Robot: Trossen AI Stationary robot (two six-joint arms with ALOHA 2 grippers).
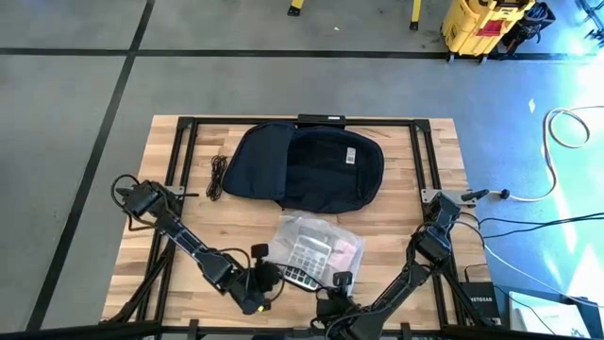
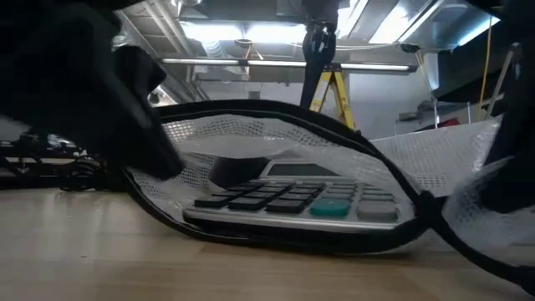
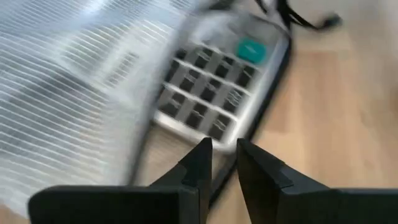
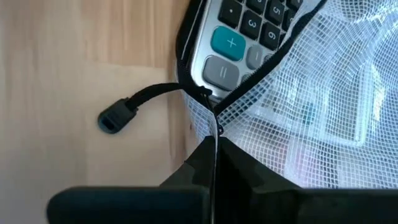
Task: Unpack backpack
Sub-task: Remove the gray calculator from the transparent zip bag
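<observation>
Black cable [image 1: 218, 177] lies coiled near the counter's [image 1: 170, 217] left edge, just beside the backpack [image 1: 307, 167]. Backpack sits at the back edge, centre, flap open, apart from both arms.

Left end effector [image 1: 267, 280] at the front edge — fingers [image 3: 200, 163] nearly together, at the dark rim of the clear mesh pouch [image 1: 319, 246]; whether they pinch it, cannot tell.

Calculator [image 2: 301, 201] lies half inside the pouch mouth, teal key visible.

Right end effector [image 1: 332, 295] — fingers pressed together on the pouch's zipper edge [image 4: 214, 112]; pull tab [image 4: 118, 116] rests on the wood.
</observation>
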